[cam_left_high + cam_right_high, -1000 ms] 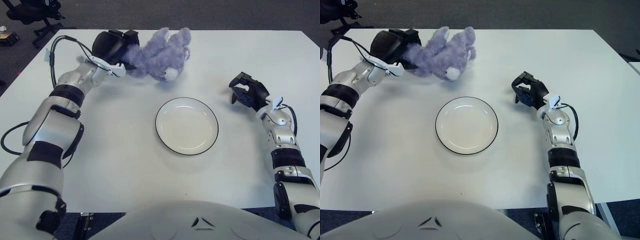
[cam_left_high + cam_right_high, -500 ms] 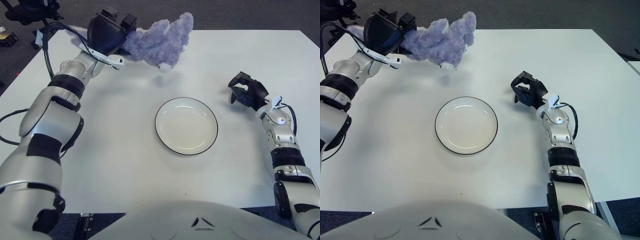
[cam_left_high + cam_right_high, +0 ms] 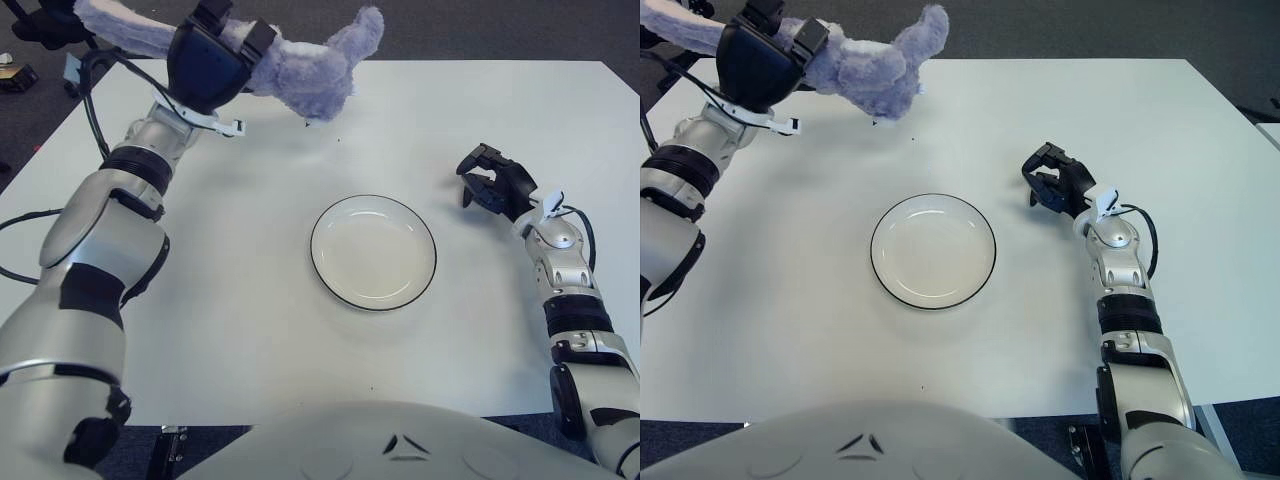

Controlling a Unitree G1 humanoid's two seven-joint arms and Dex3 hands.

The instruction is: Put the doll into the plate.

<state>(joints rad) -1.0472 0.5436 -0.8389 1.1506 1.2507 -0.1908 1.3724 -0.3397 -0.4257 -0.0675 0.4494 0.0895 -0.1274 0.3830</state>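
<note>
The robot's left hand (image 3: 208, 66) gripped a purple plush doll (image 3: 300, 68), fingers clamped around its middle, and held it in the air above the table's (image 3: 230, 300) far left corner. The black-rimmed white plate (image 3: 373, 251) sat bare near the table's centre, well apart from the doll. The right hand (image 3: 494, 186) showed toward the table's right edge, right of the plate, its fingers curled together around nothing.
</note>
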